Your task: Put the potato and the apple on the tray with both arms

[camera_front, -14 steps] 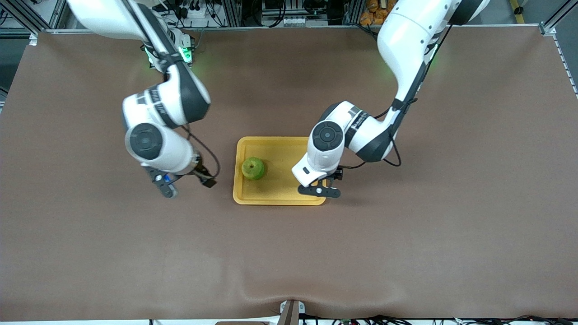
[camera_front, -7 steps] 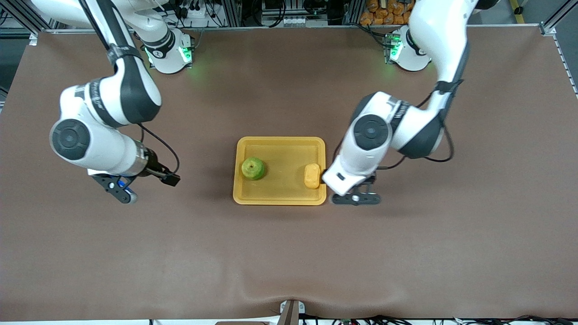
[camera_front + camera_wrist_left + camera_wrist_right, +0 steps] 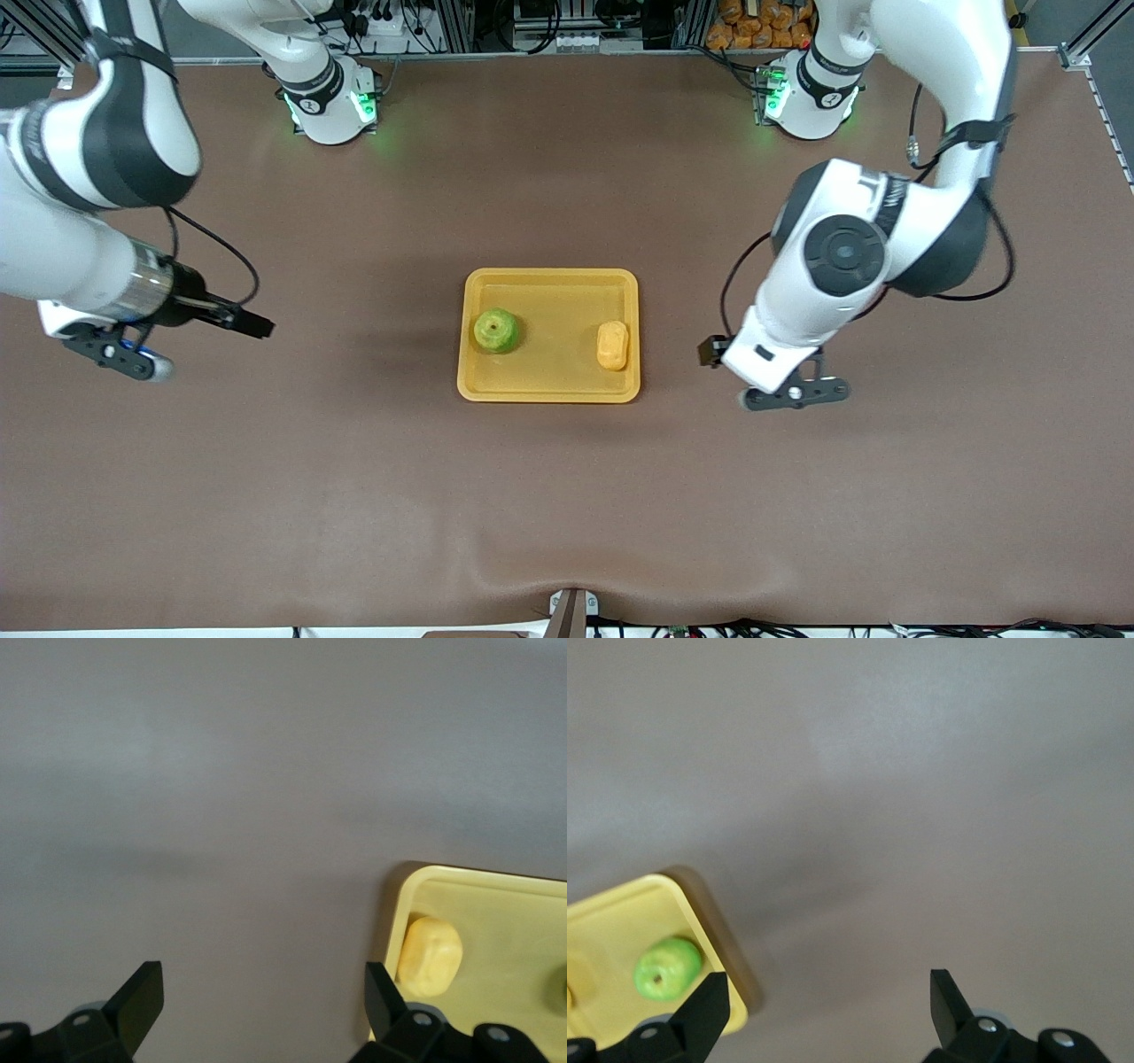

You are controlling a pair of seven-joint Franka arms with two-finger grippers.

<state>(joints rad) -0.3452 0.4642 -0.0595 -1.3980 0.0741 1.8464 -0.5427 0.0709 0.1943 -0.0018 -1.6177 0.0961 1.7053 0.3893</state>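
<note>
The yellow-orange tray point(image 3: 554, 297) lies at the table's middle. The green apple point(image 3: 496, 330) sits in it toward the right arm's end. The potato point(image 3: 612, 345) lies in it toward the left arm's end. My left gripper point(image 3: 793, 391) is open and empty over bare table, off the tray's edge at the left arm's end. Its wrist view shows the potato point(image 3: 429, 955) inside the tray's corner point(image 3: 496, 879), beside the open left gripper point(image 3: 263, 1005). My right gripper point(image 3: 120, 354) is open and empty over bare table, well off the tray toward the right arm's end. Its wrist view shows the apple point(image 3: 667, 967) in the tray point(image 3: 607, 926), away from the open right gripper point(image 3: 828, 1005).
A brown mat point(image 3: 567, 496) covers the table, with a slight ripple at its edge nearest the front camera. The two arm bases point(image 3: 328, 102) stand along the table's edge farthest from that camera, with cables and boxes past them.
Both arms have drawn away from the tray toward their own ends of the table. The left gripper has let go of the potato, which now lies in the tray.
</note>
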